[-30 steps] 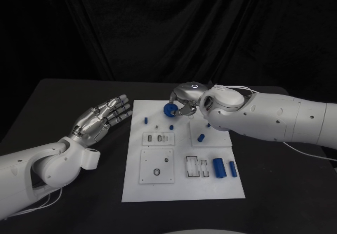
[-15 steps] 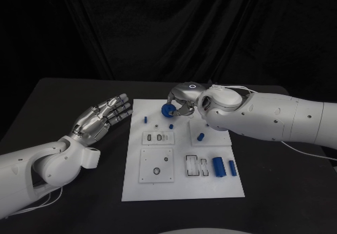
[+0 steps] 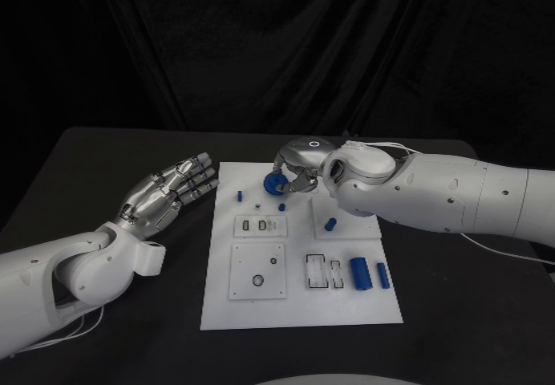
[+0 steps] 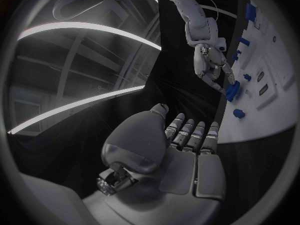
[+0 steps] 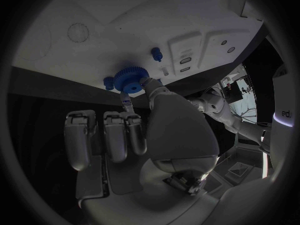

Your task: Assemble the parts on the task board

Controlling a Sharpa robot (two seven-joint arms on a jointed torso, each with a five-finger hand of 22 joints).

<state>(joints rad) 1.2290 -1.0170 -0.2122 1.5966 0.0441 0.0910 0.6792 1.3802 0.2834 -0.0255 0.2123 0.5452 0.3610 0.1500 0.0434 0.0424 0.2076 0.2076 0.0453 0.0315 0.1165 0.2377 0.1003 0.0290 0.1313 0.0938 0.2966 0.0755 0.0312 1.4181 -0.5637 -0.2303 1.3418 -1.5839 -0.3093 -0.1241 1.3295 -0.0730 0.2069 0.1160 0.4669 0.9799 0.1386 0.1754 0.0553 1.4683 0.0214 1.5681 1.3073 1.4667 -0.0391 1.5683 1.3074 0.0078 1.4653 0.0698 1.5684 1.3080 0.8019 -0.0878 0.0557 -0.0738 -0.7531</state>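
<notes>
My right hand (image 3: 303, 167) hangs over the far part of the white task board (image 3: 301, 305) and pinches a blue gear (image 3: 275, 184) between thumb and fingertip; the gear (image 5: 130, 80) stays just above the board's far edge. The left wrist view also shows that hand (image 4: 209, 65) with the blue gear (image 4: 232, 91). Small blue pegs (image 3: 241, 196) stand near the gear, another blue part (image 3: 330, 224) sits mid-board, and two blue cylinders (image 3: 360, 277) lie at the near right. My left hand (image 3: 165, 195) floats open, fingers spread, left of the board above the table.
The board carries white plates with slots and holes (image 3: 258, 273) across its middle and near half. Black table (image 3: 127, 152) surrounds it on all sides.
My right hand has crept slightly left with the blue gear in it. The left hand has stayed where it was.
</notes>
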